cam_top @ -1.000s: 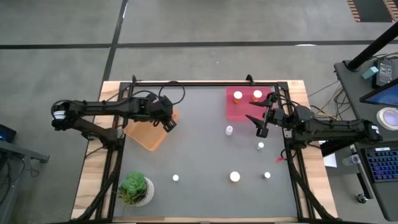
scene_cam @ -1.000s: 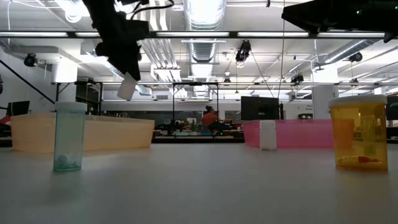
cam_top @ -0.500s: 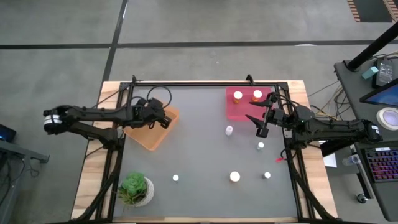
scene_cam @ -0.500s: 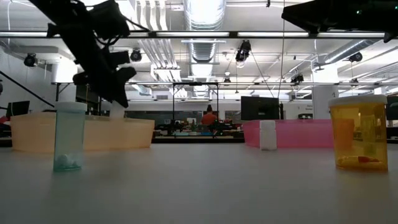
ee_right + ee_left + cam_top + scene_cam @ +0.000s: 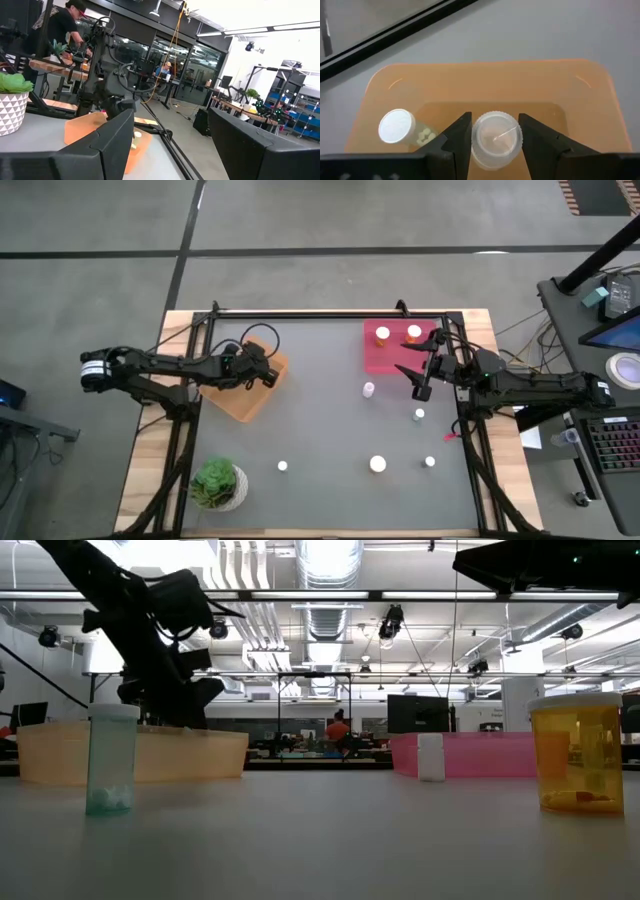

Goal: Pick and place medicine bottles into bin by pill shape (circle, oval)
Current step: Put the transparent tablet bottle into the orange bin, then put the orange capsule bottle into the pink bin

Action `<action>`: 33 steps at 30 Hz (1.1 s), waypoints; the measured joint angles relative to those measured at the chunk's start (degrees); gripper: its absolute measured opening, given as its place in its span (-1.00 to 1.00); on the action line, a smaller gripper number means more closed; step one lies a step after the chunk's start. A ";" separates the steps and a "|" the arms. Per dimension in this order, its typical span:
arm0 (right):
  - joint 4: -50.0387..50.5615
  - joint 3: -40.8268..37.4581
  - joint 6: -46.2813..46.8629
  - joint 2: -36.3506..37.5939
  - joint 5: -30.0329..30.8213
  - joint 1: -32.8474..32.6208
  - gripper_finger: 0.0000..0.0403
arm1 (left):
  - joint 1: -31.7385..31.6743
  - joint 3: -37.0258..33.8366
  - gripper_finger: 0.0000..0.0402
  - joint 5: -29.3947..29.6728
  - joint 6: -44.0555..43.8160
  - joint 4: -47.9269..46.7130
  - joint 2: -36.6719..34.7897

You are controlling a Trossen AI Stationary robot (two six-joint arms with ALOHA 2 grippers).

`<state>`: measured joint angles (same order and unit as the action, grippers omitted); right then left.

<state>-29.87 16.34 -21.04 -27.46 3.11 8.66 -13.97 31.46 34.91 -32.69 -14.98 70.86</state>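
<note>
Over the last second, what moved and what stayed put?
The left gripper, holding a clear-capped bottle, swung from the inner edge of the orange bin back over it and came down inside. Its fingers are closed on the bottle. The right gripper, the pink bin and the loose bottles stayed put.

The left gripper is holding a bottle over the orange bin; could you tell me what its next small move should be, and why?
Probably open the left gripper and let go. The clear-capped bottle sits between its fingers directly above the orange bin, low inside it, beside another bottle already lying there.
</note>
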 joint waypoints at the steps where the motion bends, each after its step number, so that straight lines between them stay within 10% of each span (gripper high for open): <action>1: 0.01 0.00 0.00 0.00 0.00 0.01 0.22 | -0.09 0.02 -0.37 0.07 0.00 0.19 0.53; 33: 0.04 0.00 -0.22 0.00 0.00 0.00 0.22 | -0.58 1.34 -0.07 0.05 0.05 -4.97 -1.26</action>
<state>-29.82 16.34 -21.26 -27.46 3.11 8.66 -14.55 32.81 34.96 -32.63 -19.96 69.61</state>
